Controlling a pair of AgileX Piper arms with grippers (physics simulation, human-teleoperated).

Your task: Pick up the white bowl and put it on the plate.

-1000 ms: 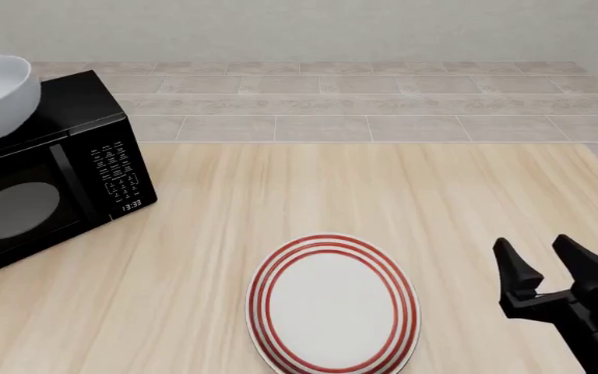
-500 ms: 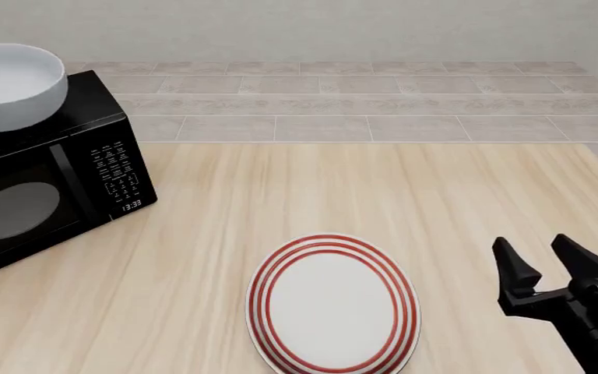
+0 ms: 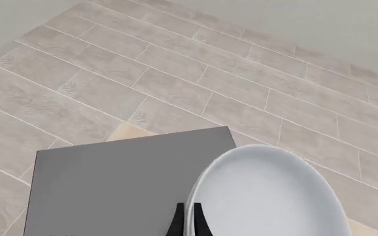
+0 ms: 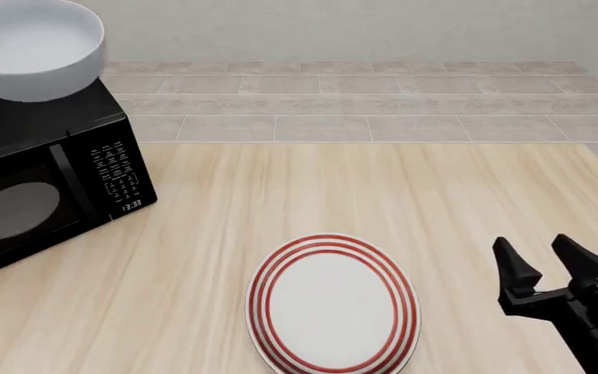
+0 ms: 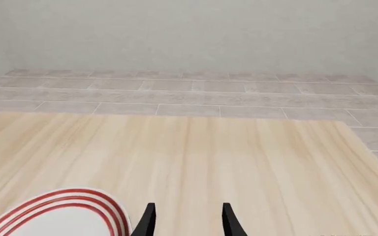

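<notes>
Black microwave (image 4: 44, 183) at the table's (image 4: 278, 195) left edge, clock digits lit on its panel; tiled floor (image 4: 382, 101) beyond the table's far edge. Plate (image 4: 332, 304), 3 red rings at its rim, flat on the wood to the right of the microwave and nearer the camera, well apart from it; nothing resting on it.

Bowl (image 4: 34, 48) above the microwave's top, clear of it, tilted, hollow facing the camera. In the left wrist view, bowl (image 3: 267, 196) seen over the microwave's grey top (image 3: 116, 182), with the left gripper (image 3: 190, 221) pinched nearly closed on its rim, 1 finger (image 3: 177, 223) outside the wall and 1 inside.

Right gripper (image 4: 548, 269) low over the table, far right of the microwave and just right of the plate, jaws moderately spread, holding and touching nothing; in the right wrist view, its fingers (image 5: 147, 221) above bare wood beside the plate's (image 5: 64, 216) edge.

Compared with 0.5 s before: bowl higher and further right over the microwave; plate and right gripper unchanged.
</notes>
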